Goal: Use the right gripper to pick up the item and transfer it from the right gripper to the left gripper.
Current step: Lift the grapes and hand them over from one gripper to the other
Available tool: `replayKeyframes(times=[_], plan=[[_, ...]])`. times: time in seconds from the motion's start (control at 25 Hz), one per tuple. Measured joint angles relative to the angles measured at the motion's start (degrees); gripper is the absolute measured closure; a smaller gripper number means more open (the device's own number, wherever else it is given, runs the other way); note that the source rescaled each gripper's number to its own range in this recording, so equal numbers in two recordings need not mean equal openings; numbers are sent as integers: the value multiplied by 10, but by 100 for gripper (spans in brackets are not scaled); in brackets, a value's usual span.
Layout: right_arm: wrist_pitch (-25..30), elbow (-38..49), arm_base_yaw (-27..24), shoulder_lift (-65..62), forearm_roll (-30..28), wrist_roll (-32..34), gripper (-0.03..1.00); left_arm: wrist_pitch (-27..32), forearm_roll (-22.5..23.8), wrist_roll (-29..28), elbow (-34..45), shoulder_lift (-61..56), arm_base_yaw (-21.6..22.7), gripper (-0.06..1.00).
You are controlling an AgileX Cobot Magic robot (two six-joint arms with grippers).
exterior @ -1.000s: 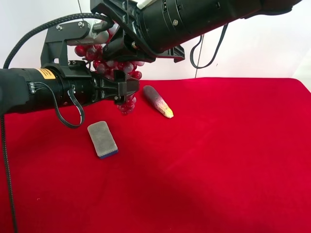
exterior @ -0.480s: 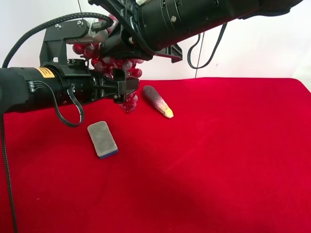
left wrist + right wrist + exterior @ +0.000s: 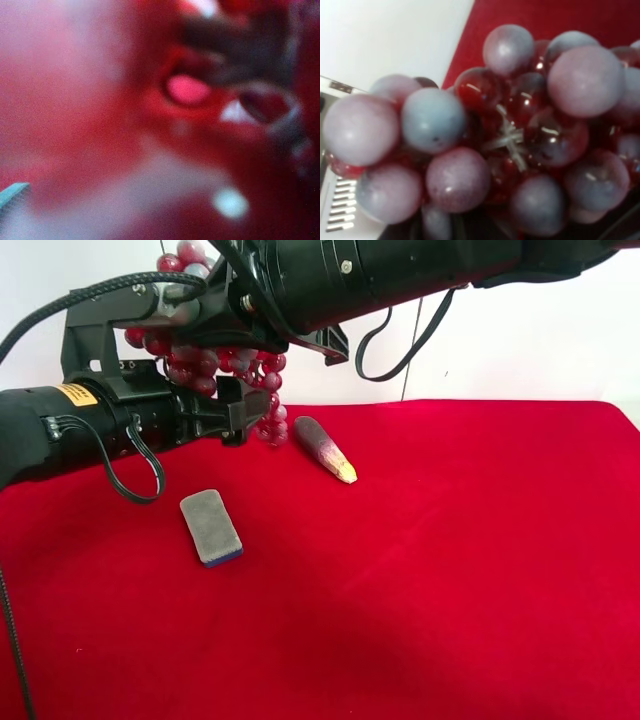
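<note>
The item, a bunch of red and pale pink grapes (image 3: 205, 370), hangs in the air at the exterior high view's upper left. The right gripper (image 3: 228, 318), at the end of the bulky unlabelled arm coming from the top, is shut on the bunch's upper part; grapes (image 3: 510, 135) fill the right wrist view. The left gripper (image 3: 246, 416), on the yellow-labelled arm at that view's left, stands open with its fingers level with the lower grapes. The left wrist view is a red blur of grapes (image 3: 100, 100) very close to the lens. Whether its fingers touch them cannot be told.
A dark purple tapered piece with a yellow tip (image 3: 325, 448) lies on the red cloth (image 3: 450, 560) just right of the hanging bunch. A grey sponge (image 3: 210, 526) lies below the left arm. A white wall stands behind.
The right arm has carried the bunch up and to the left. The left arm has shifted left and slightly up with it, still open. Sponge and purple piece stay put.
</note>
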Motion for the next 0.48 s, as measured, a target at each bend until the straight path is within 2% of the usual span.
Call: replayKeyframes(times=[0.2,0.48], plan=[[1,0,-1,2,48,-52,96,-15,0,-14,1,0,0,-6],[-13,0,0,2,51,-69,97,-9,46,-78,1,0,2,-6]])
